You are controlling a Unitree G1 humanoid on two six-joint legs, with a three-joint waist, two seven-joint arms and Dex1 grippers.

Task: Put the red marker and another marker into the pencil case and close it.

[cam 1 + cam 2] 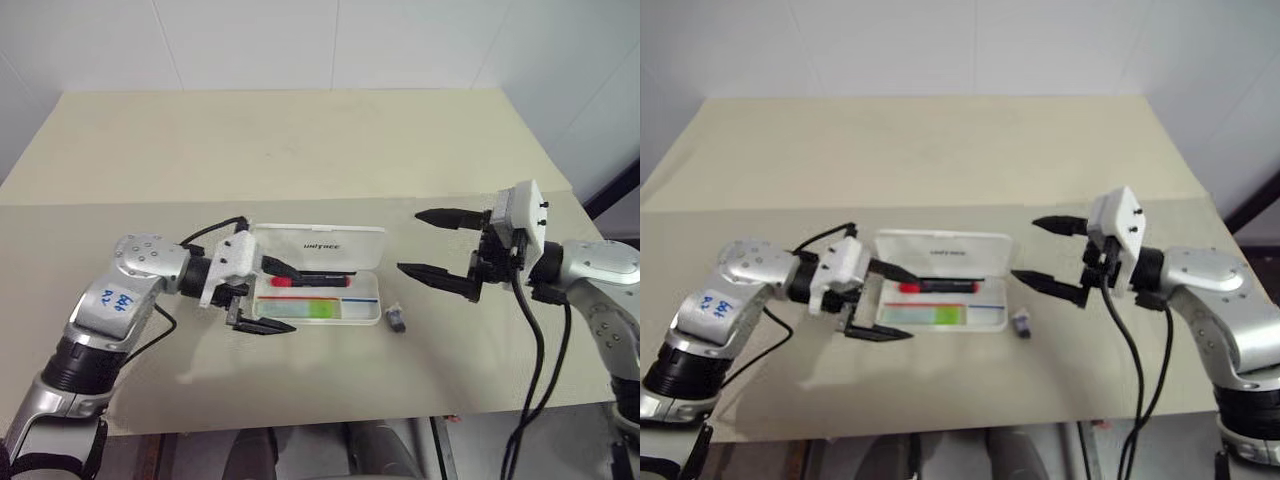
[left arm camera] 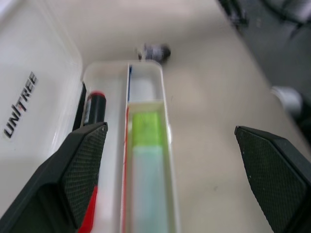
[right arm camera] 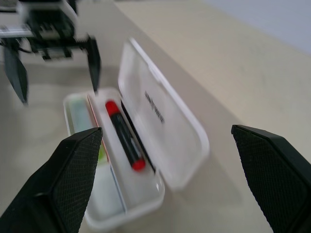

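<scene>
1. Head views: a beige table (image 1: 300,150) stands against a pale wall. The pencil case (image 1: 318,287) lies open near the table's near edge, its long axis running left to right, its white lid (image 1: 320,245) tipped back on the far side with grey lettering that reads "UNITREE". The red marker (image 1: 312,281) lies in the far compartment along the case's length, a red end towards the left and a smaller red tip towards the right. A flat strip (image 1: 298,310), pale with a green end, lies parallel to it in the near compartment. A small dark grey object (image 1: 397,319) sits on the table just beside the case's right end, apart from it. The left gripper (image 1: 262,297) hovers over the case's left end, jaws wide, holding nothing. The right gripper (image 1: 438,243) hangs well to the right of the case, jaws wide and empty. Black cables trail from both wrists.

2. Left wrist view: the two black fingers (image 2: 73,179) stand far apart, one over the far compartment, partly covering the red marker (image 2: 95,108). The green-ended strip (image 2: 146,165) lies alongside it, a thin divider between them. "UNITREE" reads clearly on the lid (image 2: 34,97). The grey object (image 2: 154,51) lies beyond the case's end.

3. Right wrist view: widely parted fingers (image 3: 68,179) frame the open case (image 3: 131,145); the left gripper (image 3: 53,63) hangs over its other end.
</scene>
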